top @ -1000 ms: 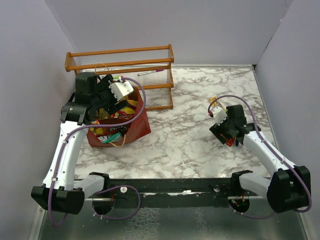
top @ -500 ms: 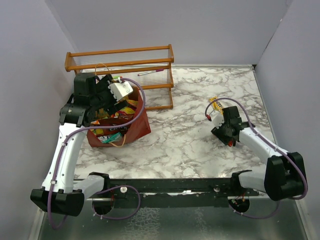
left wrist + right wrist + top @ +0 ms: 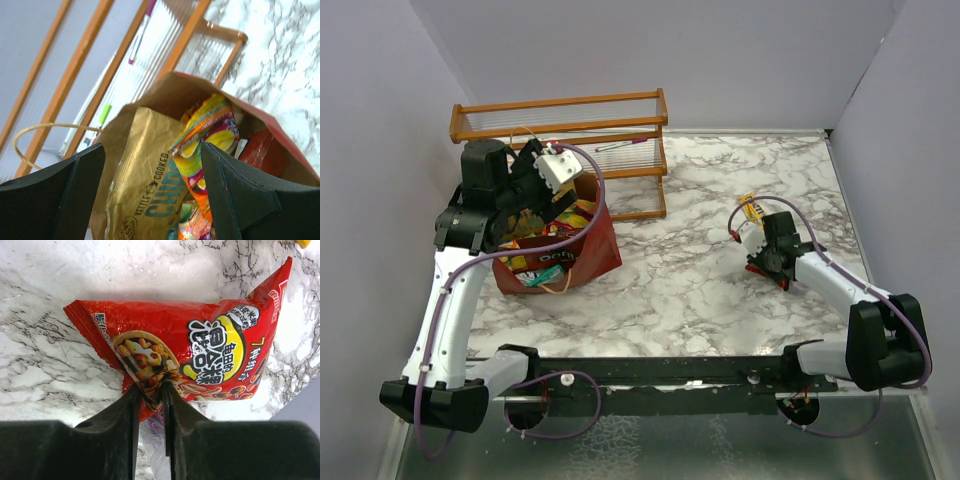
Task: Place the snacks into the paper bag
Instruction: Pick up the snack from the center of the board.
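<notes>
We noted the right gripper [image 3: 149, 390] pinching a small red packet [image 3: 200, 350] lying on the bench [image 3: 50, 280]. The left gripper [image 3: 152, 195] hung spread over the open paper bag [image 3: 260, 115] (tan chip bag [image 3: 140, 165] and other packets [image 3: 210, 125] inside), beside the wooden rack [image 3: 560, 120].

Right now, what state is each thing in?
paper bag, upright, open, holding snacks.
left tool, open, above the paper bag.
right tool, shut on the red packet.
red packet, pinched at one edge, outside the paper bag.
kettle chips bag, inside the paper bag.
</notes>
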`<move>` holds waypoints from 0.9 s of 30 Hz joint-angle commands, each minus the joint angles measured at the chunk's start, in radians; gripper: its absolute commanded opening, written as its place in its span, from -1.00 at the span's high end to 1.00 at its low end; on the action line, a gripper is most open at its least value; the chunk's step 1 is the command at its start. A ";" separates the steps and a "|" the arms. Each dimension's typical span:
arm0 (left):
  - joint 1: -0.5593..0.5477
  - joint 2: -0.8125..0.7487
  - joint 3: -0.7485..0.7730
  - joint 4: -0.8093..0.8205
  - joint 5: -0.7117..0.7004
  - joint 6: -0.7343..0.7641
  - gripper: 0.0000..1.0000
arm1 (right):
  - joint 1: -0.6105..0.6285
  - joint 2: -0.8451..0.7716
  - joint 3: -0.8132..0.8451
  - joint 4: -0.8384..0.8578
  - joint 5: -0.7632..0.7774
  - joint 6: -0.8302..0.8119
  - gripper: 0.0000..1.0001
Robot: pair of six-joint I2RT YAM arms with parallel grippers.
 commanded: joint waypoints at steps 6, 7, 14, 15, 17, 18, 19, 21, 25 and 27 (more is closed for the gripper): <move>0.005 0.004 0.059 0.109 0.074 -0.138 -0.60 | -0.007 -0.024 0.036 -0.069 -0.055 0.000 0.86; 0.005 0.006 0.059 0.113 0.081 -0.145 -0.60 | -0.006 -0.032 0.044 -0.079 -0.071 0.001 0.93; 0.005 0.007 0.056 0.147 0.119 -0.204 -0.58 | -0.006 -0.061 0.116 -0.167 -0.194 0.010 0.98; 0.005 0.007 0.057 0.149 0.126 -0.209 -0.57 | -0.006 -0.064 0.128 -0.180 -0.213 0.012 0.98; 0.005 0.011 0.059 0.151 0.149 -0.212 -0.56 | -0.006 -0.076 0.153 -0.209 -0.254 0.013 0.98; 0.005 0.011 0.058 0.149 0.165 -0.211 -0.56 | -0.006 -0.084 0.167 -0.219 -0.277 0.014 0.97; 0.005 0.011 0.056 0.146 0.181 -0.211 -0.55 | -0.006 -0.091 0.178 -0.230 -0.300 0.015 0.98; 0.004 0.013 0.052 0.144 0.218 -0.213 -0.51 | -0.007 -0.103 0.205 -0.252 -0.358 0.017 0.97; -0.006 0.016 0.045 0.139 0.291 -0.215 -0.43 | -0.006 -0.123 0.264 -0.301 -0.498 0.016 0.98; -0.015 0.021 0.045 0.134 0.329 -0.216 -0.39 | -0.007 -0.125 0.297 -0.327 -0.572 0.014 0.98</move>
